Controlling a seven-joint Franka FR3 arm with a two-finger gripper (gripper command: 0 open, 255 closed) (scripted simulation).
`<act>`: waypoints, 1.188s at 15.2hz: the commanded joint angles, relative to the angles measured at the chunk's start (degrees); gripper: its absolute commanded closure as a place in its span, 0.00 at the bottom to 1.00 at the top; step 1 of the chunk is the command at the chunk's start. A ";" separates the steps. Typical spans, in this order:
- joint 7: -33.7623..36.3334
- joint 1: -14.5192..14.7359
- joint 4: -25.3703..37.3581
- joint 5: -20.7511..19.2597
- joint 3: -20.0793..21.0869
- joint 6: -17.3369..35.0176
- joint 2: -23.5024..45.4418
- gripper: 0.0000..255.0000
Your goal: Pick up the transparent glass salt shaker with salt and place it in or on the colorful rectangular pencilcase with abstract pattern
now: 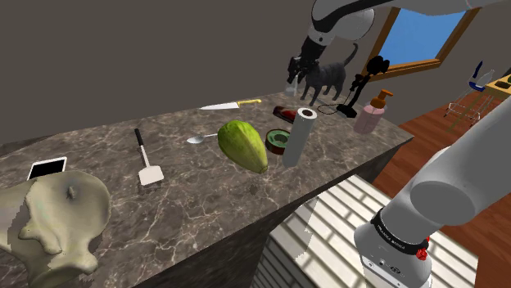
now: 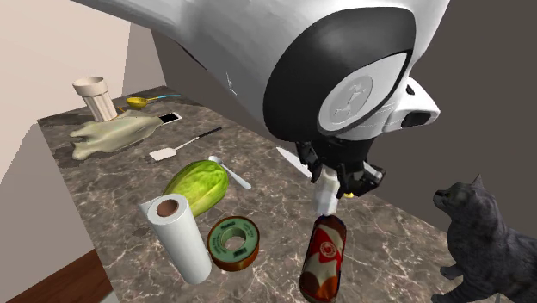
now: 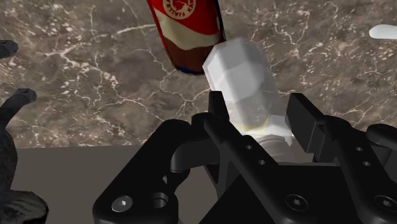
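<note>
Salt shaker [image 3: 240, 76] clamped in claw [image 3: 259, 107] — hanging above pencilcase [image 3: 184, 32] end.

Setting: home kitchen. Evidence: a long counter [image 1: 196, 209] with a dark, white-veined stone-look top, carrying cooking gear: kitchen knife [image 1: 226, 105], black-handled spatula [image 1: 146, 160], spoon [image 1: 201, 139], upright paper towel roll [image 1: 300, 137], green cabbage-like vegetable [image 1: 243, 146], pink pump soap bottle [image 1: 371, 114], pale salt shaker [image 3: 236, 73]. Yellow measuring spoon [image 2: 138, 102] lies near the counter's far end in the second exterior view. Wire rack [image 1: 467, 105] with blue and white items stands at the shoulder view's right, beyond a reddish wood-plank floor [image 1: 438, 139]. Wood-framed window [image 1: 419, 37] shows blue sky. Grey cat [image 1: 326, 78] on the counter: domestic, not commercial.
</note>
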 commanded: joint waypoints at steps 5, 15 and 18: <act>-4.15 -1.63 -4.90 0.13 -2.10 1.54 -2.85 1.00; -7.00 -1.19 -9.17 2.85 -2.44 9.00 0.71 1.00; -8.10 -1.03 -10.22 4.00 -2.52 11.26 2.07 1.00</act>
